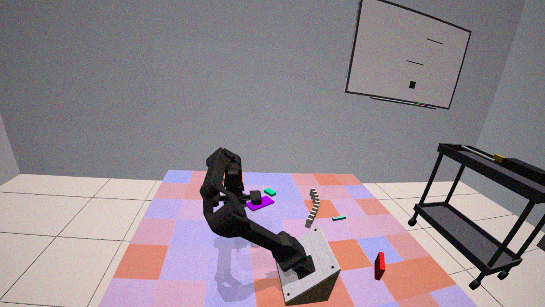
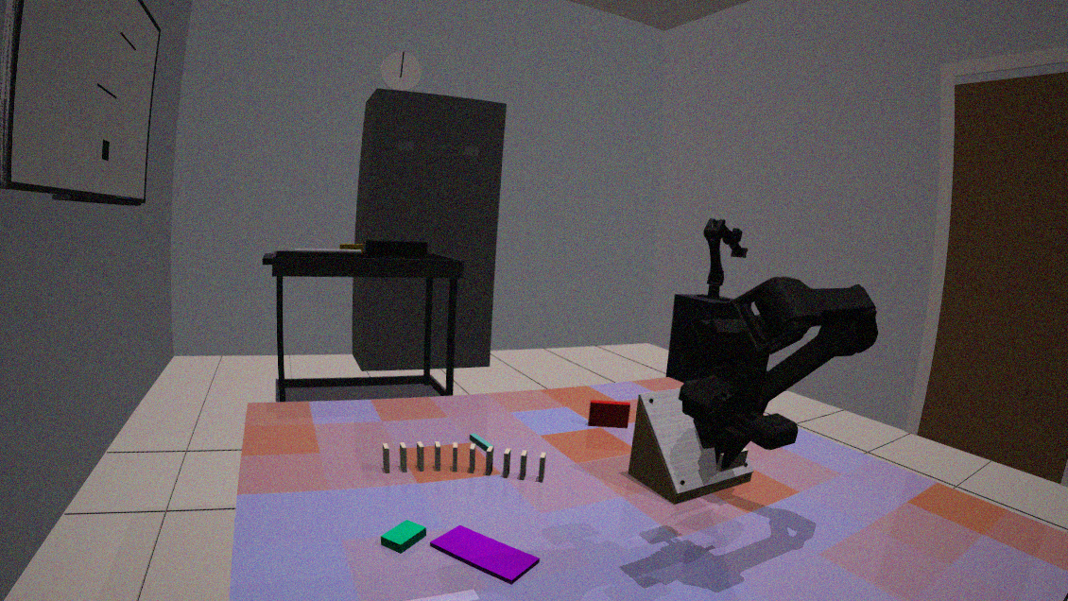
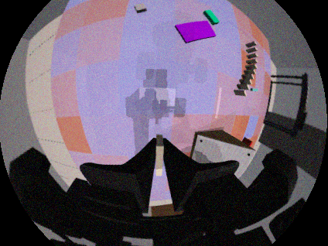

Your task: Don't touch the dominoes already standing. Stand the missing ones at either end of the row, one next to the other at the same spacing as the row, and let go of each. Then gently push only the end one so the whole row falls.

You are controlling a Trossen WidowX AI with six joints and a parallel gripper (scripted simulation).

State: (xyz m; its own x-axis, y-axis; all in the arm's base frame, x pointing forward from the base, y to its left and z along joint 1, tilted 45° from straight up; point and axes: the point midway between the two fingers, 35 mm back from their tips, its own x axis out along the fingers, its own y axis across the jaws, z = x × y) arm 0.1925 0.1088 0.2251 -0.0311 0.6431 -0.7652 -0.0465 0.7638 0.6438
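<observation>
My gripper [image 3: 159, 141] is shut on a pale domino [image 3: 159, 155], held between the fingertips above the table. In the top view the fingers and domino are hidden behind the arm; in the exterior view the fingers are dark against the mount. A curved row of several standing dominoes [image 1: 308, 223] [image 2: 437, 456] [image 3: 240, 93] is upright, well away from the gripper. Another loose domino [image 3: 140, 8] lies flat at the top of the wrist view, apart from the row.
A purple plate [image 1: 262, 203] [image 2: 484, 553] [image 3: 196, 31] and a green block [image 1: 269, 191] [image 2: 404, 534] [image 3: 211, 17] lie beside the row. A teal bar [image 1: 338, 217] [image 2: 480, 440] lies on its other side. A red block [image 1: 379, 265] [image 2: 609, 413] stands near the wedge-shaped arm mount [image 1: 324, 259] [image 2: 657, 462] [image 3: 213, 148].
</observation>
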